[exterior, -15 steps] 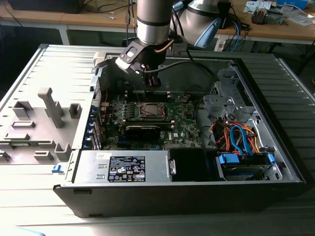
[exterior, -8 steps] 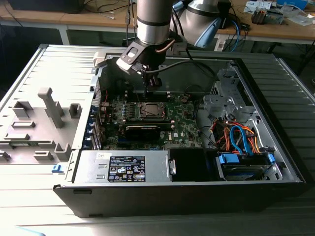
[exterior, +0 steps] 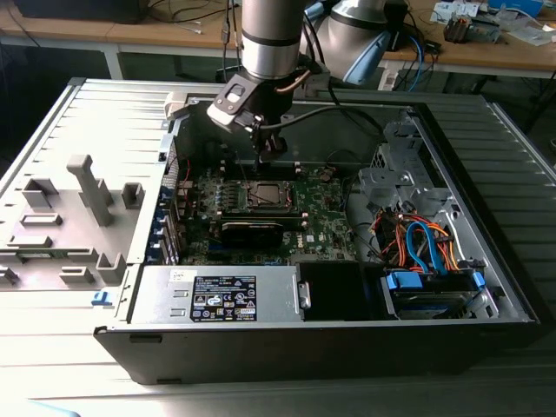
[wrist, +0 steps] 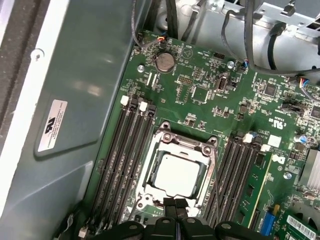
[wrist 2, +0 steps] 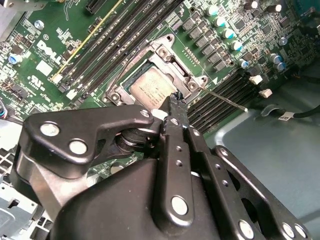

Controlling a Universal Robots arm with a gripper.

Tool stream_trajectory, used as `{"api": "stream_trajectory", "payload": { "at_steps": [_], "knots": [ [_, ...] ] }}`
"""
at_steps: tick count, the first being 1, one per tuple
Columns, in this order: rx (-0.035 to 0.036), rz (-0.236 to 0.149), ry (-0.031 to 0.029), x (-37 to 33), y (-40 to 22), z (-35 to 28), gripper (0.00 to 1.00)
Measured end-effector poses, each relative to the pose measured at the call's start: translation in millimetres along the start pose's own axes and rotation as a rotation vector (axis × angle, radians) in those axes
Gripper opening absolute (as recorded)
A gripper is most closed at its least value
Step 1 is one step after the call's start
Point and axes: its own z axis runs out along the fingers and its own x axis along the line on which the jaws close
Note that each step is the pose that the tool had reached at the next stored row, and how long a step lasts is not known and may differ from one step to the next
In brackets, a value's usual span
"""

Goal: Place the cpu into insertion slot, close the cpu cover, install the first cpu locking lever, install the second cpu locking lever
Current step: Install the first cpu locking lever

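One arm (exterior: pixel 269 35) pointing straight down, tool (wrist: pixel 175 203) pressed together at cpu cover (wrist: pixel 187 143) edge, cpu (wrist: pixel 176 175) seated beneath

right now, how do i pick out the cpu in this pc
Inside the open computer case, find the green circuit board. The cpu is the flat silver-grey square in its silver metal frame, between long black slots.

the arm (exterior: pixel 271 39) comes straight down from the top of the exterior view, its silver last link upright and its wrist pointing downward. beneath it the black gripper (exterior: pixel 270 149) hangs vertical, tapering to a narrow tip. in both wrist views its two slim fingers (wrist: pixel 170 207) (wrist 2: pixel 176 109) lie pressed flat together with no gap between them, and the linkage bars are folded in behind.
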Motion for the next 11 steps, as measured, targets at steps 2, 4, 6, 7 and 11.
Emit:
{"api": "stream_trajectory", "payload": {
  "at_steps": [2,4,6,7,11],
  "knots": [
    [-0.0002,-0.009,-0.0002,0.0,0.0,0.0,0.11],
    [-0.0004,-0.020,-0.0006,0.0,0.1,0.0,0.11],
    [-0.0007,-0.033,-0.0009,0.0,0.1,0.2,0.11],
    [-0.0009,-0.035,-0.0007,0.0,0.2,0.3,0.11],
    [-0.0011,-0.045,-0.0009,-0.1,0.2,0.4,0.11]
  ]
}}
